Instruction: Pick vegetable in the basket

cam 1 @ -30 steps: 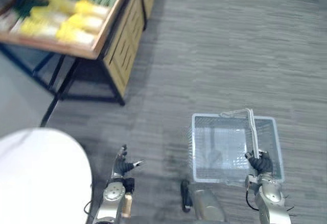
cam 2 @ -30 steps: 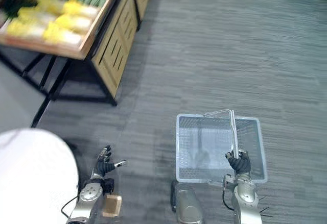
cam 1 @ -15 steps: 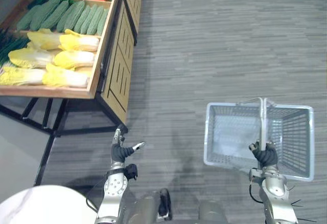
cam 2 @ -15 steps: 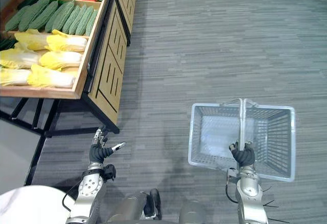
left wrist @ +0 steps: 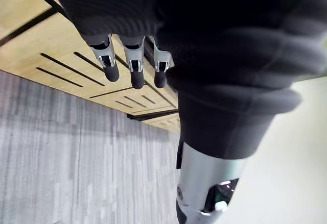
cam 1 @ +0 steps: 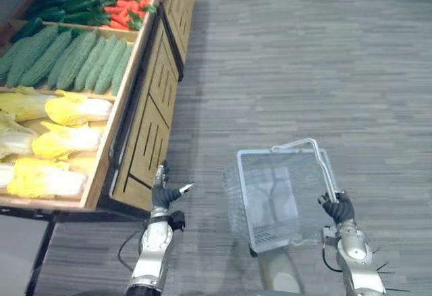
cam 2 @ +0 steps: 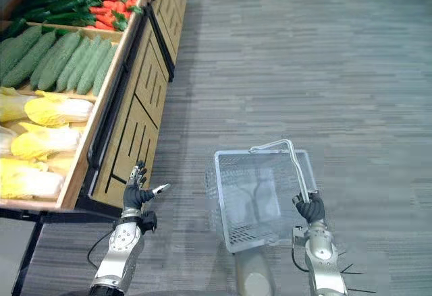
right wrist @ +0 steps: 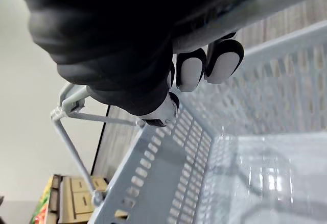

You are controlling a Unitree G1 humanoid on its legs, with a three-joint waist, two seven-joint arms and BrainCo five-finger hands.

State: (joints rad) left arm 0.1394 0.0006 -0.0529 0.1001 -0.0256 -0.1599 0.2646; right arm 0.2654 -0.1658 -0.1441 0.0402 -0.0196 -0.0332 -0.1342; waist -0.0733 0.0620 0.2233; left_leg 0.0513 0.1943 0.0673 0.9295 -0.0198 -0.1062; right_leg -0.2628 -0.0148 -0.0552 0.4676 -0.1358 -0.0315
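Grey plank floor [cam 1: 304, 53] takes up most of both eye views. Wooden produce stand [cam 1: 145, 131] runs along the robot's L side. Whole view has shifted vs 0.5 s ago, so that's the head/camera moving, not the stand. Stand now shows larger and closer, w/ more of its trays in sight. Likely meaning: robot is closing on the stock. This is approach phase, no pick begun yet.

Grey mesh basket [cam 1: 270, 195] hangs at the R over the floor, apart from the stand. It's tilted now, where it hung more level 0.5 s ago; prob. swing from the walk. R wrist view shows it empty inside. Its handle [cam 1: 316, 158] stands up, and the R hand [cam 1: 337, 208] is clenched round it, fingers [right wrist: 190, 68] wrapped on the bar.

All veg is on the stand, none in the basket:
- green bumpy gourds [cam 1: 74, 60] in a row
- yellow cabbages [cam 1: 77, 110] nearest the robot
- red veg [cam 1: 125, 16] farther back

L hand [cam 1: 162, 193] is low, near the stand's slatted side panel, not touching. Its fingers [left wrist: 134, 66] are straight, thumb out, holding nothing. Judgement: L hand must rise above the tray edge to reach the cabbages, the closest pick.
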